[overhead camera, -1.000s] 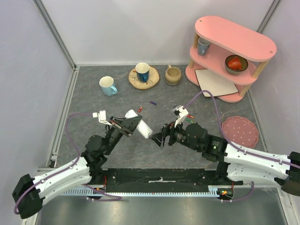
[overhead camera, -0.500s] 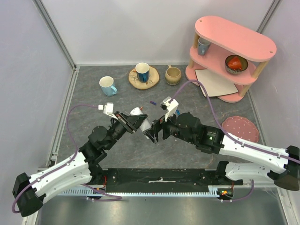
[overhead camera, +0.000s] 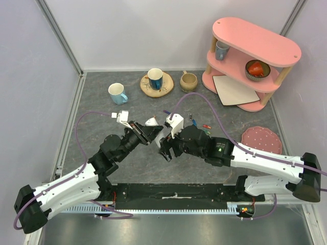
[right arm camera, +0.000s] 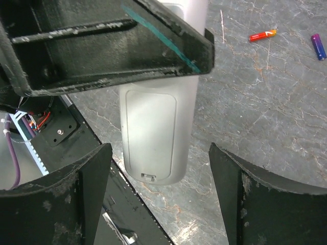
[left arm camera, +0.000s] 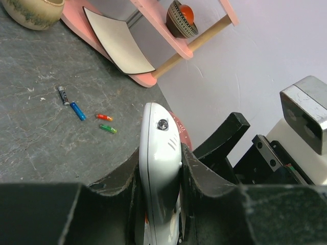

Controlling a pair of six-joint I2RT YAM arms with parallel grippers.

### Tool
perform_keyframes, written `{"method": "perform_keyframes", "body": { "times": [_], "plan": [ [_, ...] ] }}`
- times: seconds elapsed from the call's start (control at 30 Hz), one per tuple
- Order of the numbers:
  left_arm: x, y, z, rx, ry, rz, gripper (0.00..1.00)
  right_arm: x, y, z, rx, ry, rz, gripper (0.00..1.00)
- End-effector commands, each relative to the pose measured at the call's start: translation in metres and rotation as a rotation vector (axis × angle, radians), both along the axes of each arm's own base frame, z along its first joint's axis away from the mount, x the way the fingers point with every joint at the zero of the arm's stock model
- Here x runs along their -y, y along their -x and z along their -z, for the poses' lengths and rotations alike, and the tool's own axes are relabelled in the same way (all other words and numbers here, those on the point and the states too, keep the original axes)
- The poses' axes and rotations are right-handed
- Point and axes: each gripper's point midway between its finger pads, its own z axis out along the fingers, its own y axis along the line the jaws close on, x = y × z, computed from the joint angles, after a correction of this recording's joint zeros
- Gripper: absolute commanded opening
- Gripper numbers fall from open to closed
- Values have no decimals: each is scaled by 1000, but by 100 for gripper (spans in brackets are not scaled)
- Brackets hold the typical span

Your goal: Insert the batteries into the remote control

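My left gripper (overhead camera: 151, 131) is shut on the white remote control (overhead camera: 151, 122) and holds it tilted above the table. In the left wrist view the remote (left arm camera: 160, 153) stands edge-on between the pads. In the right wrist view its back (right arm camera: 156, 127) faces me with the cover closed. My right gripper (overhead camera: 164, 148) is open, its jaws apart on either side of the remote's lower end (right arm camera: 153, 176) without touching it. A red battery (right arm camera: 262, 35) and a blue-purple battery (right arm camera: 318, 46) lie on the table. A dark grey battery (left arm camera: 63, 95) and a blue one (left arm camera: 77, 111) lie further right.
A small orange-red cylinder (left arm camera: 104, 117) and a green one (left arm camera: 108, 128) lie by the batteries. A pink shelf (overhead camera: 253, 61) with a bowl and cup stands back right, and a pink plate (overhead camera: 261, 143) at right. Mugs (overhead camera: 118, 93) and a coaster (overhead camera: 157, 86) line the back.
My right arm has swung left until its open jaws flank the remote's lower end. My left gripper has carried the remote a little to the right.
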Motion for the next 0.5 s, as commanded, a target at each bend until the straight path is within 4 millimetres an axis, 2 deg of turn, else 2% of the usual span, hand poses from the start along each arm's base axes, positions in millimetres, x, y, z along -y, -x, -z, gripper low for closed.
{"method": "perform_keyframes", "body": {
  "times": [0.0,0.17,0.33,0.47],
  "plan": [
    [6,3,-29,27,64,35,2,-12,-1,-20,37,-34,-31,81],
    [9,4,-27,17,63,50,2,-12,-1,-18,41,-30,-34,62],
    [8,4,-26,16,64,47,3,-9,-1,-14,46,-20,-30,54],
    [8,6,-27,18,64,54,15,-6,-2,-15,52,-17,-24,51]
  ]
}}
